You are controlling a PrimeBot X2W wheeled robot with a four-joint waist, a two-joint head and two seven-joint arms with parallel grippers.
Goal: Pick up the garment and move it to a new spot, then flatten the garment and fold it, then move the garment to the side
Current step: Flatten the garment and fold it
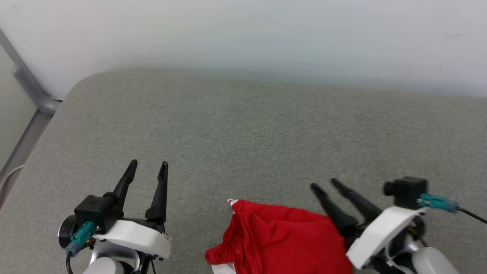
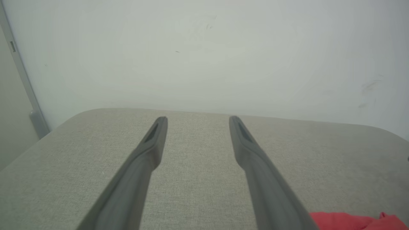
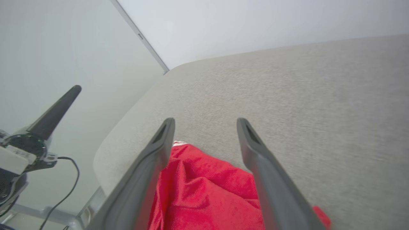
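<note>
- The right end effector, at the lower right of the head view, has its fingers spread wide and holds nothing.
- The garment lies crumpled on the bench just below and left of those fingers. In the right wrist view the red cloth fills the gap between them. I cannot tell whether they touch it.
- The left end effector, at the lower left, is also wide open and empty, well apart from the garment.
- The grey fabric bench runs up to a white wall.
</note>
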